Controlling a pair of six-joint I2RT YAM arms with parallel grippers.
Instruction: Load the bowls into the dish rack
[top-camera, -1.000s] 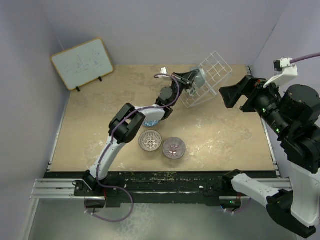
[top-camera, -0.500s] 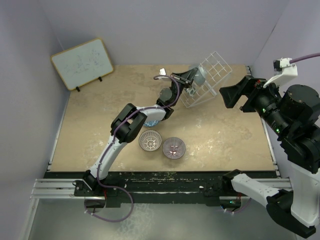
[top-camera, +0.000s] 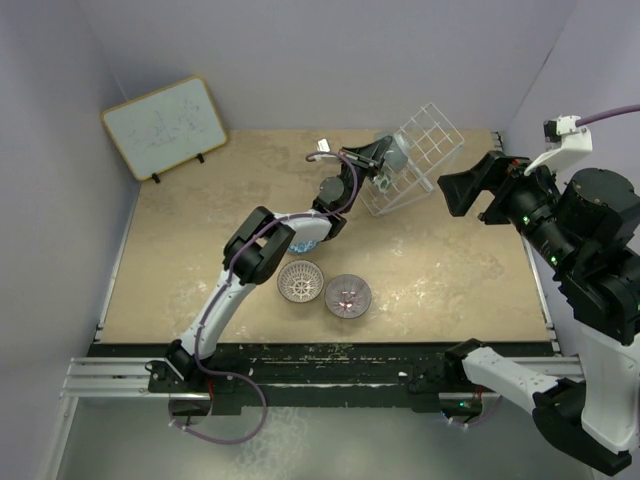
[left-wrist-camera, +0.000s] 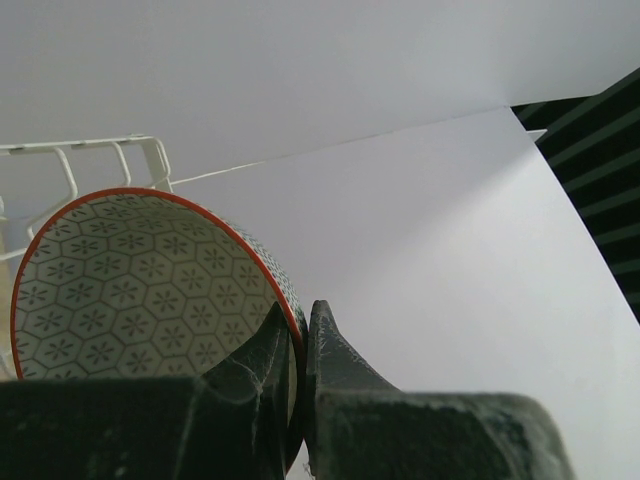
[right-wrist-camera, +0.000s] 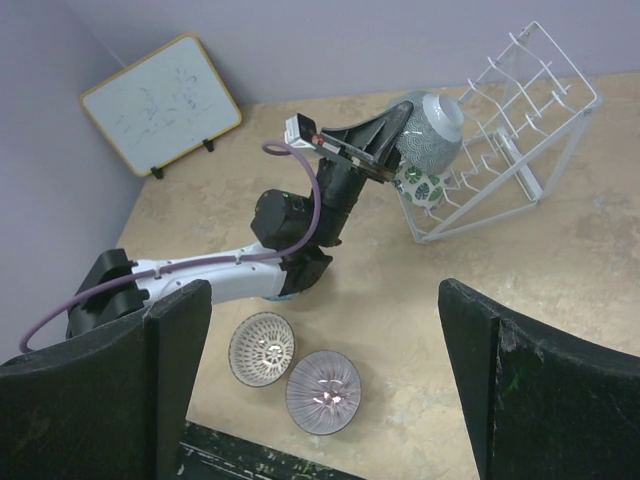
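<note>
- Now the left tool (top-camera: 383, 160) is clenched on the rim of the grey bowl (right-wrist-camera: 432, 135), one finger inside and one outside (the left wrist view shows the rim pinched between them).
- The grey bowl is tipped on its side in the air at the near left edge of the rack (top-camera: 428, 140). Its hexagon-patterned inside, with a red rim, faces the left wrist camera.
- In the right wrist view the grey bowl overlaps the rack's wires; whether it touches them I cannot tell.
- The rack stands slanted at the far right of the counter (top-camera: 450, 270).
- A green bowl (right-wrist-camera: 422, 187) sits on edge low in the rack, just below the grey bowl.
- The left arm reaches from the near edge across the counter to the rack.
- A blue bowl (top-camera: 300, 246) lies on the counter, mostly hidden under the left arm.
- The lattice bowl (top-camera: 300, 281) and the purple bowl (top-camera: 348, 295) rest upright side by side on the counter, near the front, well apart from the rack.
- The right tool (top-camera: 462, 190) is released, fingers spread wide, held above the counter to the right of the rack and gripping nothing.
- A whiteboard (top-camera: 165, 127) leans in the far left corner.
</note>
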